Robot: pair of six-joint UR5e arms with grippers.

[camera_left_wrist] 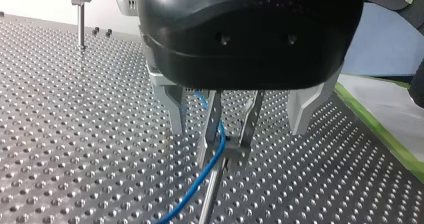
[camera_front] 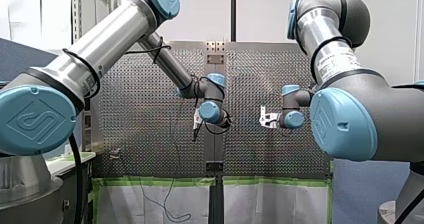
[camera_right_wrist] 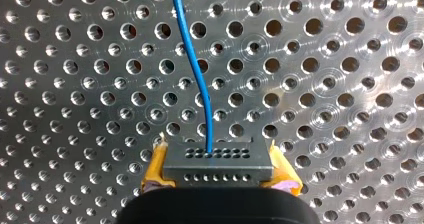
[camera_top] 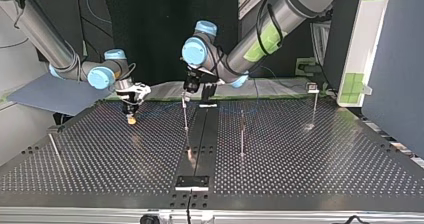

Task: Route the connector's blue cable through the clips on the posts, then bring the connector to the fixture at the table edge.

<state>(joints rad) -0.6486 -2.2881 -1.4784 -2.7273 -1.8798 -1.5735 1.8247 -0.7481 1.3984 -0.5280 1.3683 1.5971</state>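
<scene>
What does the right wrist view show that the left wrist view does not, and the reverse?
Only the right wrist view: my right gripper, its yellow pads shut on the connector. Only the left wrist view: my left gripper at the top of a post, and a second post farther off. Both: the blue cable over the perforated table.

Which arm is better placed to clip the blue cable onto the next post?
Left, likely. My left gripper is at the top of a post with the blue cable beside it; my right gripper is apart, shut on the connector.
</scene>
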